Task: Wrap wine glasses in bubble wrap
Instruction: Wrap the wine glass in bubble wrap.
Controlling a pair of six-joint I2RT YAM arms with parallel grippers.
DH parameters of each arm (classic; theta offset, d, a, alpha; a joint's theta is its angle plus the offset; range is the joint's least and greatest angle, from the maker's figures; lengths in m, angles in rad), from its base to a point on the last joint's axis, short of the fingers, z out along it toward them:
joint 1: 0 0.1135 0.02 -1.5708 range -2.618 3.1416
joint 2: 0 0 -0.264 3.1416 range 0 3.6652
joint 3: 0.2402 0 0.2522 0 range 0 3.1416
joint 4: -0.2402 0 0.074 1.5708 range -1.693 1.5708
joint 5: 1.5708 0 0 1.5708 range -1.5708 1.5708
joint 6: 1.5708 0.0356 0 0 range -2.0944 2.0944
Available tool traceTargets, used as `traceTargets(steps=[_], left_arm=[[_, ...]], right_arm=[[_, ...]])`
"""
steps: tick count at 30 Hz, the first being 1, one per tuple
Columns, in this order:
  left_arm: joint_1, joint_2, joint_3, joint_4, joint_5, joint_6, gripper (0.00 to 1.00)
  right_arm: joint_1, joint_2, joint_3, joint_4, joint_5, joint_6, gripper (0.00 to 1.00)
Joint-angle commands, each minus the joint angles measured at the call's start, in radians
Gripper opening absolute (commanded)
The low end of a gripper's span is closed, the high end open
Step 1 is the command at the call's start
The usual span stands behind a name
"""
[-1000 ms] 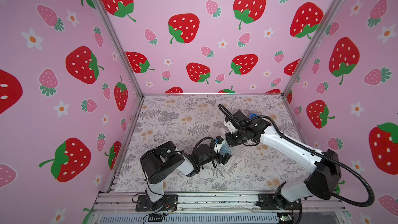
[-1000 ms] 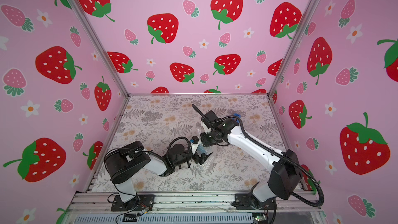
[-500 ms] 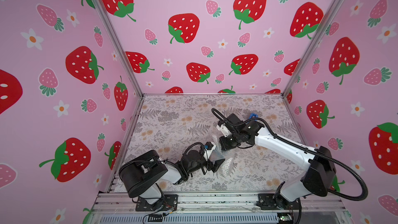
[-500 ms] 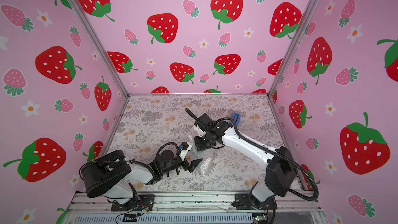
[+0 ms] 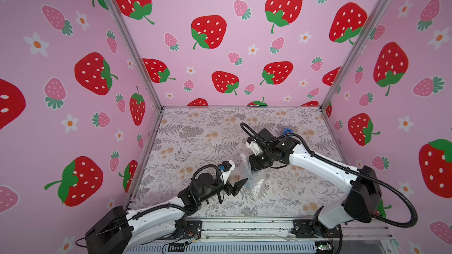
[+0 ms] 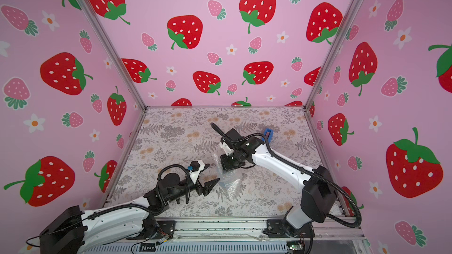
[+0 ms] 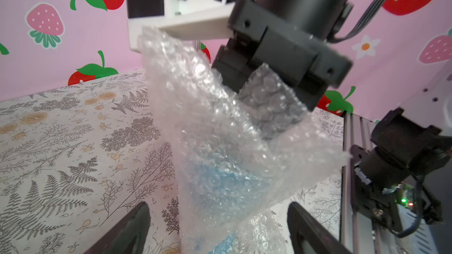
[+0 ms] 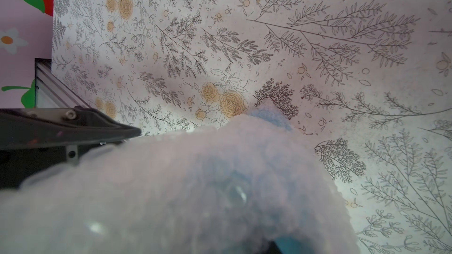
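Observation:
The light-blue wine glass shows through the clear bubble wrap that is draped over it near the floor's middle; in both top views it is only a blue patch under the bubble wrap. My right gripper hangs above the bundle and is shut on an upper fold of the wrap, its fingertips hidden by the film. My left gripper is open just left of the bundle, with one finger on each side and not touching it.
A darker blue tape dispenser stands behind the right arm near the back right. The floral mat is walled by pink strawberry panels on three sides. An aluminium rail runs along the front edge.
The left arm has risen a little and drawn back to the front-left, taking its open gripper off the bundle. The right gripper has shifted slightly left and forward with the wrap.

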Motion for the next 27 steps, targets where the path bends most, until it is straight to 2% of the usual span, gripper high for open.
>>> traceTargets(steps=[1, 6, 12, 17, 27], left_arm=[[-0.002, -0.043, 0.087, -0.141, 0.016, 0.052, 0.85], [0.0, -0.009, 0.189, -0.172, 0.081, 0.073, 0.76], [0.018, 0.106, 0.32, -0.232, 0.155, 0.076, 0.6], [0.036, 0.175, 0.33, -0.195, 0.208, 0.076, 0.49], [0.08, 0.234, 0.312, -0.2, 0.315, 0.101, 0.46]], right_arm=[[-0.013, -0.037, -0.033, 0.012, -0.028, 0.03, 0.18], [-0.036, -0.066, -0.066, 0.052, -0.076, 0.049, 0.17], [-0.06, -0.087, -0.082, 0.075, -0.108, 0.054, 0.16], [-0.091, -0.123, -0.093, 0.081, -0.127, 0.058, 0.16], [-0.156, -0.193, -0.118, 0.081, -0.181, 0.058, 0.16]])
